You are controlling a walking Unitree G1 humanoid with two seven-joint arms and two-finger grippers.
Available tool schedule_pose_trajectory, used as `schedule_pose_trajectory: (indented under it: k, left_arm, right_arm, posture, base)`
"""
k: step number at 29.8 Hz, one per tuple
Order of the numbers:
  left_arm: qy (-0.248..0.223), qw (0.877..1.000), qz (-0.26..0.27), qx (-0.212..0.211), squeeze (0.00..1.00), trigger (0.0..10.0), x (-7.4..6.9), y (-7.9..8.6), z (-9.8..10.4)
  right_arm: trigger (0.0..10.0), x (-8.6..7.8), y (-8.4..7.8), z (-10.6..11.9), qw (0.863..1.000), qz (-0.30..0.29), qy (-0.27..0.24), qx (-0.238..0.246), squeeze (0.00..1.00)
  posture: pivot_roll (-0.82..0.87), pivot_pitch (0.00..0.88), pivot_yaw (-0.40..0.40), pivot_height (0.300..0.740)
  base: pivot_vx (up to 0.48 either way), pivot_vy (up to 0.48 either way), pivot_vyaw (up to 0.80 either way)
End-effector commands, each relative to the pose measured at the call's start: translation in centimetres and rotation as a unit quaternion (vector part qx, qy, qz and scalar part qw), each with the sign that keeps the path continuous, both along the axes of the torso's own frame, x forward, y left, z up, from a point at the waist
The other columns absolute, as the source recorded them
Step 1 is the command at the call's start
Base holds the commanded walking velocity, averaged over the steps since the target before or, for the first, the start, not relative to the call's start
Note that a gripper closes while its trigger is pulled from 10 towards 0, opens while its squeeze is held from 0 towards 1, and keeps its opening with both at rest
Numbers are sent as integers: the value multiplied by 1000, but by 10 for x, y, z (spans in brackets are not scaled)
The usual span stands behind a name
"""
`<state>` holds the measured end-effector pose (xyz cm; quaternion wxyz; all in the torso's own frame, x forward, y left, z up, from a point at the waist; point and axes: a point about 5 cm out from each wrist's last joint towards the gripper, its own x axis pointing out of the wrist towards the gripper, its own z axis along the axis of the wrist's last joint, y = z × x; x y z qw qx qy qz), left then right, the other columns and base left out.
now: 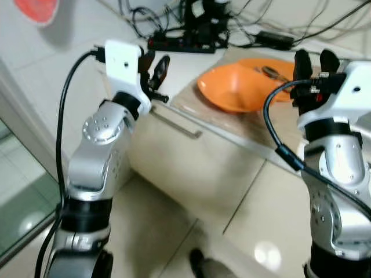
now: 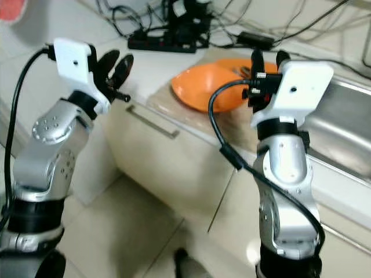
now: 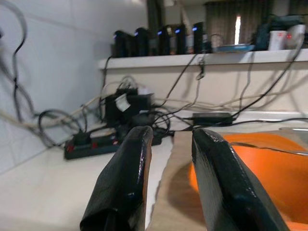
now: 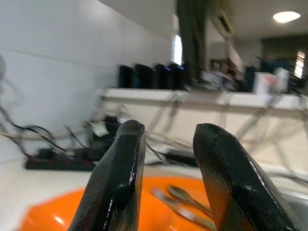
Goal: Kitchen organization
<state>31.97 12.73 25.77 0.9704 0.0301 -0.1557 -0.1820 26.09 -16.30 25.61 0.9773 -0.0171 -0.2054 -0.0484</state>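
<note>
We see both arms raised in front of a kitchen counter, nothing held in either; left gripper sits upper left of centre in the left eye frame, just over the counter's front edge, fingers parted with a clear gap and empty, and the left wrist view shows its two black fingers apart with the counter top between them. Right gripper is at upper right of centre in the right eye frame, hovering to the right of the orange bowl, fingers spread and empty; the right wrist view looks between the fingers toward the wall, with the orange dishes low in view. The bowl sits in the upper middle of the frame on a tan mat or board, we can't tell which from the blur, that lies on the counter. On an orange plate just behind the bowl lie a spoon and a fork, side by side, seemingly touching. Steel sink at the right edge of the right eye frame, just beside the mat. Black power strip with a tangle of cables at the top centre, by the wall, well behind the bowl. A cabinet front with a long bar handle sits under the counter, mid frame; tiled floor along the bottom, with a dark foot-like shape at bottom centre
</note>
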Motion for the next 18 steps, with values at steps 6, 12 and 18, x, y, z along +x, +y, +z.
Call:
schedule_pose_trajectory:
  k: [6, 12, 18]
  left_arm:
    - [-26, 999, -2, 22, 0, 10000, -2, 2, 3]
    - [-25, 999, 15, 27, 0, 10000, 1, 14, 1]
    - [-44, 997, 47, 29, 0, 10000, 4, 21, -1]
  right_arm:
    - [10000, 4, -10, -9, 999, -29, 29, -1, 0]
    - [10000, 5, -9, -13, 999, -29, 44, -4, 0]
    - [10000, 7, -7, -20, 998, -13, 68, 0, 0]
  posture:
    - [-41, 28, 0, 740]
    - [-43, 18, -1, 740]
    - [-41, 12, -7, 740]
  base:
    - [0, 0, -800]
    - [0, 0, -800]
    - [0, 0, -800]
